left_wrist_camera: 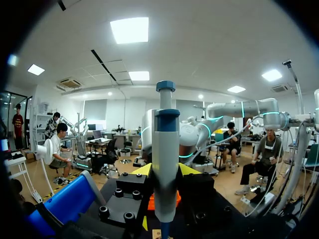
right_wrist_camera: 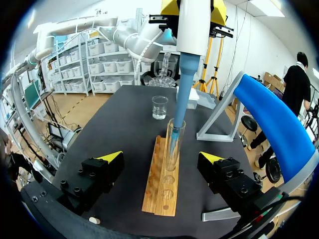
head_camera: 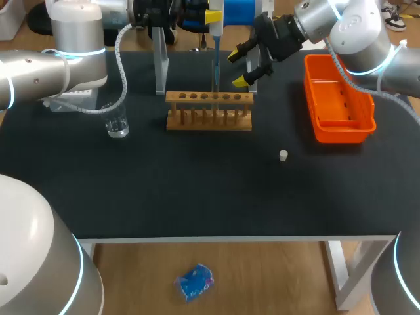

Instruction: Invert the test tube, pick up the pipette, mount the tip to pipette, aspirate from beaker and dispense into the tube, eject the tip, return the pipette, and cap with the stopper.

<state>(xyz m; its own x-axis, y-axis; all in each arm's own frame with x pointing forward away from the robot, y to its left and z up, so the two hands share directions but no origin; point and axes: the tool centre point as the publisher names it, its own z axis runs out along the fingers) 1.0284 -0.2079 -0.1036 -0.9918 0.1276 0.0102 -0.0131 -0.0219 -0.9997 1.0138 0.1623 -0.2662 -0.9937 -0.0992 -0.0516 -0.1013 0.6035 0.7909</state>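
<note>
Glass beaker (head_camera: 118,125) stands left of the rack (head_camera: 209,110). Left claw (left_wrist_camera: 165,172) grips the pipette (left_wrist_camera: 165,134) upright, tip (right_wrist_camera: 180,99) inside the tube (right_wrist_camera: 174,144). Judgement: dispense slowly, keep vertical, tip off the wall. Right claw (head_camera: 237,68) gapes empty just right of the tube. Near right lies the stopper (head_camera: 283,155), well apart.

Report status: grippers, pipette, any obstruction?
Left gripper shut on pipette, tip down inside test tube in rack. Right gripper open, empty, by rack's end. Stopper loose on table. No obstruction seen.
</note>
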